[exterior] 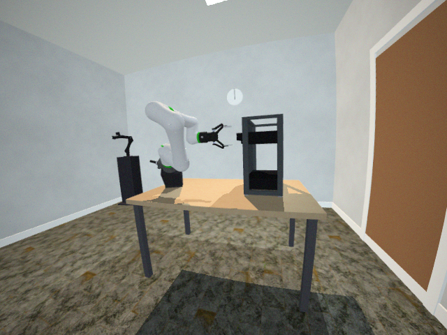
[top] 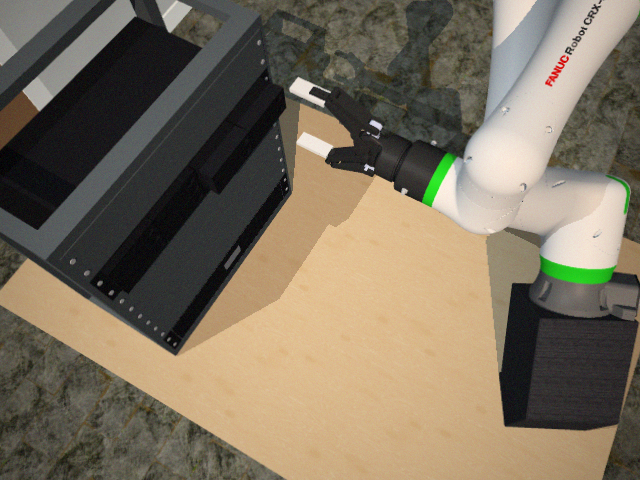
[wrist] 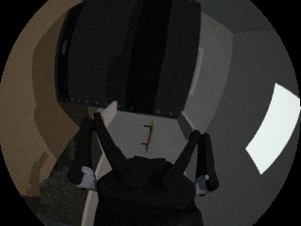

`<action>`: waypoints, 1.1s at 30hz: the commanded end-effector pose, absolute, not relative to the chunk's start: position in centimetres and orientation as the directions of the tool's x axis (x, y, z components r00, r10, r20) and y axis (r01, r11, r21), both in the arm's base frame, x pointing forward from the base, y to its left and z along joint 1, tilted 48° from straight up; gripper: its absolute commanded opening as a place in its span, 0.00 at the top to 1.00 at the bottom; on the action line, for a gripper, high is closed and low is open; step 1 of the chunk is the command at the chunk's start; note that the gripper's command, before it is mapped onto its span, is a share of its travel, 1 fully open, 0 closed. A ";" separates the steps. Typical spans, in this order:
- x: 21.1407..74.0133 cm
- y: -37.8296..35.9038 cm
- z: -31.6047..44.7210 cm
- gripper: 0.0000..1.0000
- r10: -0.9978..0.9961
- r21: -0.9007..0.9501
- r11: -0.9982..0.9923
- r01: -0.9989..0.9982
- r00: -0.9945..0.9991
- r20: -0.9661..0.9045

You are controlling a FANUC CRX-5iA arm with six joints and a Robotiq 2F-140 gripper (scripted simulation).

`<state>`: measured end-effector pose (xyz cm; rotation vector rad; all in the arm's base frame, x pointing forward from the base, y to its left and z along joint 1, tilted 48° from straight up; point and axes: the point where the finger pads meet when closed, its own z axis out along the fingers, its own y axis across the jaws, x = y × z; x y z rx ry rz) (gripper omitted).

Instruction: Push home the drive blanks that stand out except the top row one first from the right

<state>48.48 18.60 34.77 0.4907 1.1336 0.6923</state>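
Observation:
The dark grey rack (top: 155, 155) (exterior: 248, 158) (wrist: 82, 56) stands on the wooden table (top: 361, 335) (exterior: 216, 202). The black storage chassis (top: 155, 232) (exterior: 261, 137) (wrist: 150, 44) sits high in the rack. In the top view, two black blocks of blanks stand out of its front, one (top: 261, 109) at the far end and one (top: 227, 167) nearer the middle. In the side view, a blank (exterior: 239, 137) juts toward the arm. My gripper (top: 309, 116) (exterior: 223, 135) (wrist: 149, 111) is open and empty. It is level with the chassis, a short way in front of it, and points at its front.
A second black unit (exterior: 263, 180) (top: 227, 258) sits low in the rack. The arm's black pedestal (top: 563, 372) (exterior: 172, 178) stands at the table's far end from the rack. A black post with a small arm (exterior: 128, 173) stands beside the table.

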 end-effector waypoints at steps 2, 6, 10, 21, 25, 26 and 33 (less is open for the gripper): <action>48.5 18.6 34.8 0.00 0.718 0.674 0.696 -0.249 0.256 -0.647; 48.5 18.6 34.8 0.00 0.718 0.674 0.696 -0.249 0.256 -0.647; 48.5 18.6 34.8 0.00 0.718 0.674 0.696 -0.249 0.256 -0.647; 48.5 18.6 34.8 0.00 0.718 0.674 0.696 -0.249 0.256 -0.647; 48.5 18.6 34.8 0.00 0.718 0.674 0.696 -0.249 0.256 -0.647; 48.5 18.6 34.8 0.00 0.718 0.674 0.696 -0.249 0.256 -0.647; 48.5 18.6 34.8 1.00 0.718 0.674 0.696 -0.249 0.256 -0.647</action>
